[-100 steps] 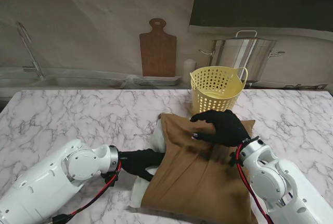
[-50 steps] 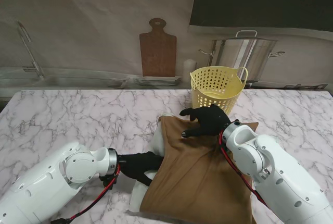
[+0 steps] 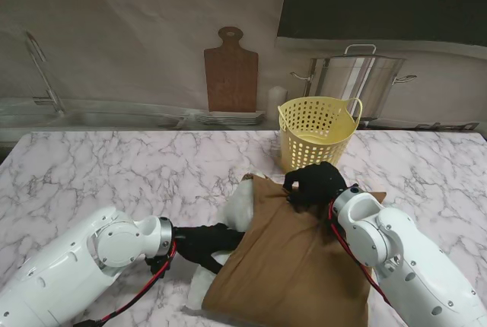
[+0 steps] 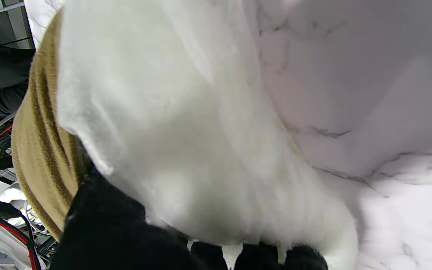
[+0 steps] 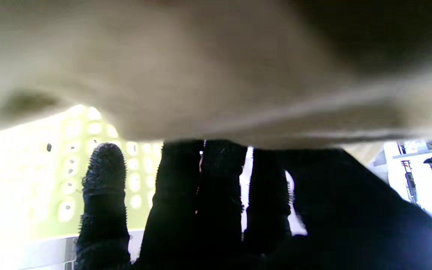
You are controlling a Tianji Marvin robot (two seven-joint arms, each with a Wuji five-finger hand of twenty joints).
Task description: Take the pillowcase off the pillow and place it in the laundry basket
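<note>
Brown pillowcase [image 3: 293, 266] (right hand's [image 3: 318, 183] grip)

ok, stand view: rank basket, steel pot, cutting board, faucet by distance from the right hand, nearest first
From the right hand, shut on the pillowcase:
1. Basket: just beyond the hand, almost touching.
2. Steel pot: farther back, to the right, behind the basket.
3. Cutting board: against the back wall, to the left.
4. Faucet: far left, at the back.

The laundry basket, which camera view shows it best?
The stand view: the yellow laundry basket shows whole and upright on the table, just beyond the right hand gripping the brown pillowcase. The right wrist view gives only a blurred, overexposed patch of its perforated wall. The left wrist view misses it.
</note>
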